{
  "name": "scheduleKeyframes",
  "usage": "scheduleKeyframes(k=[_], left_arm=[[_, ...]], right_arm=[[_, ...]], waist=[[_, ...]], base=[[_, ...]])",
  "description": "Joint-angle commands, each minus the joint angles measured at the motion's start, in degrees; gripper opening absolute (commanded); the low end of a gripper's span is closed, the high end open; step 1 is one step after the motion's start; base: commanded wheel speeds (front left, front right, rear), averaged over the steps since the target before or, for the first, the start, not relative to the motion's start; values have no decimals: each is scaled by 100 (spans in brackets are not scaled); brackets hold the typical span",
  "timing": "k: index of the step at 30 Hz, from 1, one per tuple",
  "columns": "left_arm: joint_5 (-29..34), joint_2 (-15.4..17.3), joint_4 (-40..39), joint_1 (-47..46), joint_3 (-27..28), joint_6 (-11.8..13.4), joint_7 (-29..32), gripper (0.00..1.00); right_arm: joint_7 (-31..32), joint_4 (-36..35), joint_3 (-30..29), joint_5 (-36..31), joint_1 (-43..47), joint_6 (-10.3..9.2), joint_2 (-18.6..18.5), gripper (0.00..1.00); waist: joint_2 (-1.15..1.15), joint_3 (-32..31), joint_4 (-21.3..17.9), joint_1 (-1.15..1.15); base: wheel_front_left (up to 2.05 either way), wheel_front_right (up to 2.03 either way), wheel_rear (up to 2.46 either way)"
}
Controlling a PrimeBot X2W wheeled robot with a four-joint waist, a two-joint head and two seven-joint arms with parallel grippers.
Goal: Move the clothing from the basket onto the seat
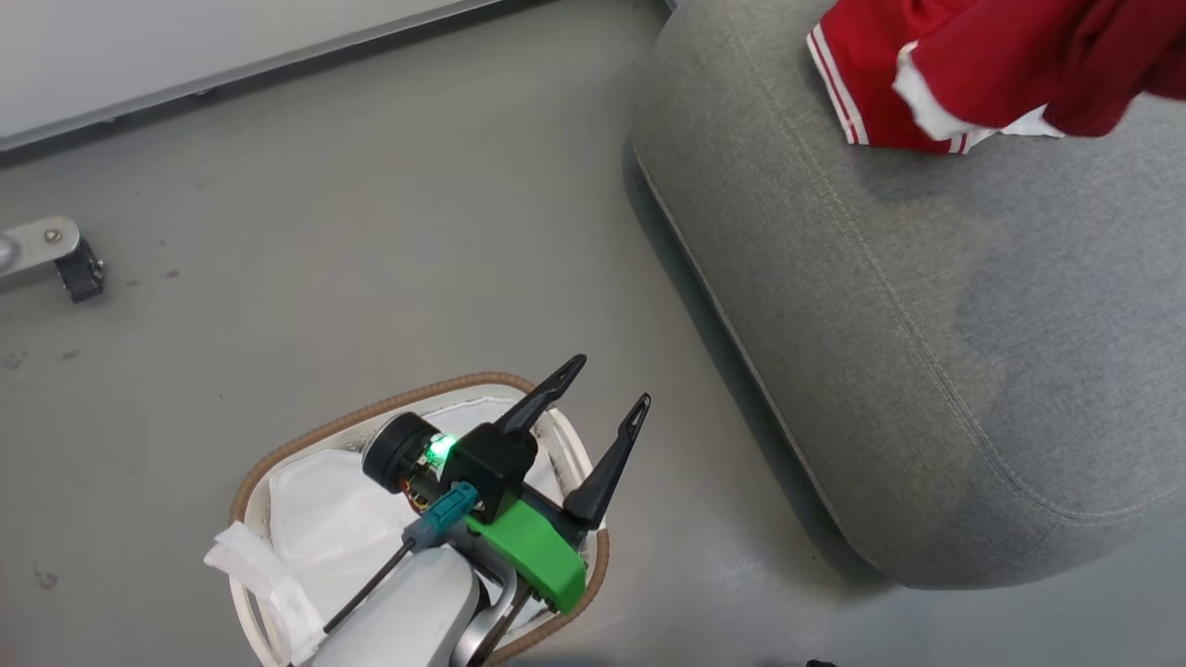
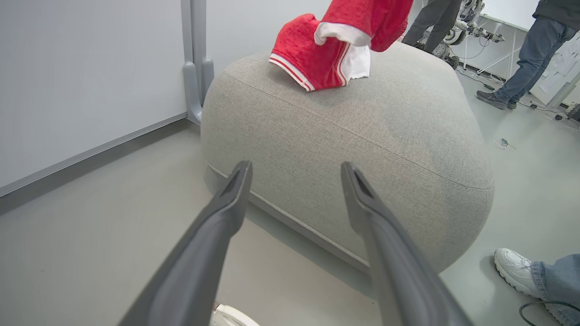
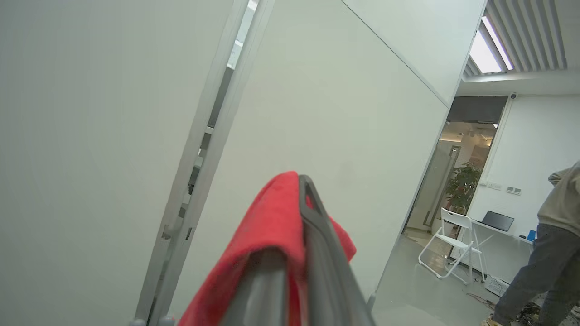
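The right gripper [image 3: 295, 192] clamps the clothing [image 3: 267, 226] over the seat [image 1: 927, 324]; the left gripper [image 1: 611, 382], spread wide, hovers above the basket [image 1: 320, 428].

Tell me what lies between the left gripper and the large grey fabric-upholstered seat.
Bare grey floor: the left wrist view shows it between the open left gripper and the seat; the head view agrees.

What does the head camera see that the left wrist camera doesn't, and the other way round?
Head view: the basket with its brown rim, and a small wheel on the floor. Left wrist view: a white shoe and people's legs beyond the seat. Both: the grey seat, red clothes on it, and the open left gripper.
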Motion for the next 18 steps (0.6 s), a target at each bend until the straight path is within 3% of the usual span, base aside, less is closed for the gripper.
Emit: scheduleKeyframes(k=[1, 9, 18], left_arm=[[55, 38, -47, -143, 33, -16, -5, 100], [128, 109, -289, -366, 198, -16, -5, 100], [271, 278, -341, -203, 380, -16, -5, 100]], right_arm=[[51, 106, -64, -62, -326, -8, -170, 0], [211, 1058, -79, -661, -1274, -8, -1027, 0], [-12, 2163, -777, -1150, -1044, -8, -991, 0]], waist=[[-1, 279, 245, 0], [-1, 874, 684, 0], [-1, 1281, 838, 0]], base=[[0, 0, 0], [0, 0, 0], [0, 0, 0]])
